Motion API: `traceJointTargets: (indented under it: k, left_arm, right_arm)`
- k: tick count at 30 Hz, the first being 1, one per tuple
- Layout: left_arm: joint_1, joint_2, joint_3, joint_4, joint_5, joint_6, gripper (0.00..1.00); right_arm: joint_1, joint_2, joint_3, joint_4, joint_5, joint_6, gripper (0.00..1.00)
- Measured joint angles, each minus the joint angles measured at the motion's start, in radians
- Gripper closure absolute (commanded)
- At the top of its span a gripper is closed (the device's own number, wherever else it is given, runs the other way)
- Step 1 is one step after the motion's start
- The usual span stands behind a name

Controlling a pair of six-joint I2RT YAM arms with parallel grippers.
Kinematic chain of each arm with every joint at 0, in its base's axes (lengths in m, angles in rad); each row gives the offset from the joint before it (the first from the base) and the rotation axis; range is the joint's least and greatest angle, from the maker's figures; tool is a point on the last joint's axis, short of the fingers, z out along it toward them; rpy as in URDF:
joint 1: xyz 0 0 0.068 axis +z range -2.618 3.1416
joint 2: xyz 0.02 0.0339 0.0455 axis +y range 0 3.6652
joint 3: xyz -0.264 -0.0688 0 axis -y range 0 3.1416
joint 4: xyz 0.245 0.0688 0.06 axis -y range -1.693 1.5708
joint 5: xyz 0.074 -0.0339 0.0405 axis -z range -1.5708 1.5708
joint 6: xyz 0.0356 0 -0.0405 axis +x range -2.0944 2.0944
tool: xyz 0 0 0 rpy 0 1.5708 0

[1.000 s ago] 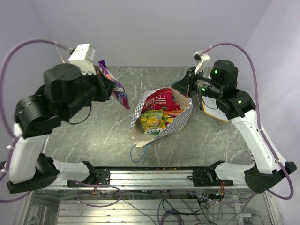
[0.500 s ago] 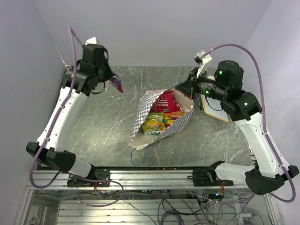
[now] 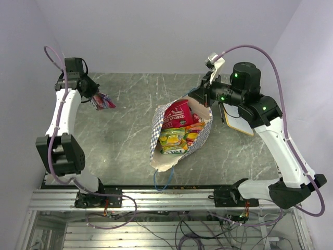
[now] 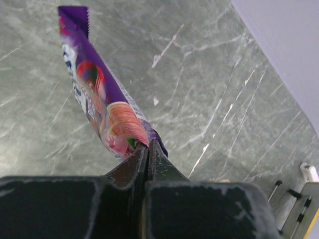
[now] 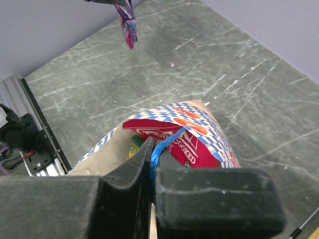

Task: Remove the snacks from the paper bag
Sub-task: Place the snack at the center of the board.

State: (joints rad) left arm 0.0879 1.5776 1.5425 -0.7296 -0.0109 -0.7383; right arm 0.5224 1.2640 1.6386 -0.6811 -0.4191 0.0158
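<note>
Swung purple packet (image 3: 104,101) well left of paper bag (image 3: 155,139), clenched in left gripper (image 3: 95,97). Pinching bag's handle (image 5: 162,147) with right gripper (image 3: 204,95). Ready to drop.

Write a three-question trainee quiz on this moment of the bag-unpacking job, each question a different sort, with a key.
1. Multiple choice: what does the left gripper hold?
A. a purple packet
B. a yellow-green packet
C. nothing
2. True or false: the right gripper hangs open above the paper bag.
3. Fill in: the big packet at the far end of the bag's mouth is coloured ____.

Key
1. A
2. False: it is shut on the bag's blue string handle.
3. red
</note>
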Motion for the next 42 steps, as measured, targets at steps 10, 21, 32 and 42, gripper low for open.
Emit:
traceJointTargets:
  k: [10,21,32,42]
  left_arm:
    - [0.024,0.432,0.302,0.22,0.101,-0.08,0.93]
    - [0.097,0.548,0.096,0.534,0.229,-0.232,0.88]
    - [0.196,0.284,-0.184,0.327,0.203,-0.135,0.1]
    - [0.031,-0.217,-0.41,0.261,0.24,-0.119,0.11]
  right_arm:
    - [0.001,0.096,0.105,-0.021,0.066,-0.033,1.0]
    - [0.001,0.106,0.129,-0.044,0.083,0.006,1.0]
    - [0.001,0.099,0.098,-0.012,0.022,0.048,1.0]
    - [0.001,0.061,0.003,0.062,-0.019,0.077,1.0]
